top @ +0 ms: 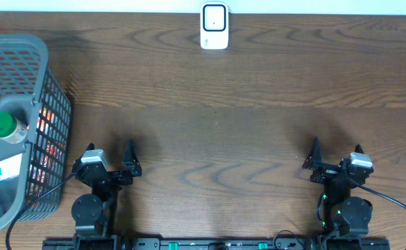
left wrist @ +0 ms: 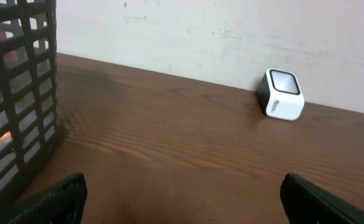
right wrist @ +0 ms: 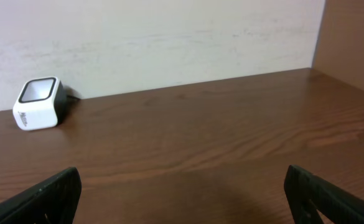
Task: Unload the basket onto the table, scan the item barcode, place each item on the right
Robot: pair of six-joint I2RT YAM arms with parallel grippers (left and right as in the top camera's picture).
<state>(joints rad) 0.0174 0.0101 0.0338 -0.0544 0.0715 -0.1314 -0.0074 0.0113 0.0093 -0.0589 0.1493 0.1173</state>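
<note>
The left gripper (top: pixel 110 154) had its fingers (left wrist: pixel 52 200) spread wide with nothing between them, at the near edge of the table (top: pixel 216 132). The right gripper (top: pixel 336 156) stood the same way, fingers (right wrist: pixel 331 193) apart and empty, well off to the right. A basket (top: pixel 55 97) sat just left of the left gripper. In it lay a green-capped bottle (top: pixel 7 128) and a labelled pack (top: pixel 3 169). The scanner (top: pixel 214 26) stood at the far edge, mid-table, well apart from both grippers.

The scanner (top: pixel 214 26) is white, the lattice basket (top: pixel 58 104) grey, the bottle cap (top: pixel 1 123) green, the wood-grained table (top: pixel 223 125) brown.
</note>
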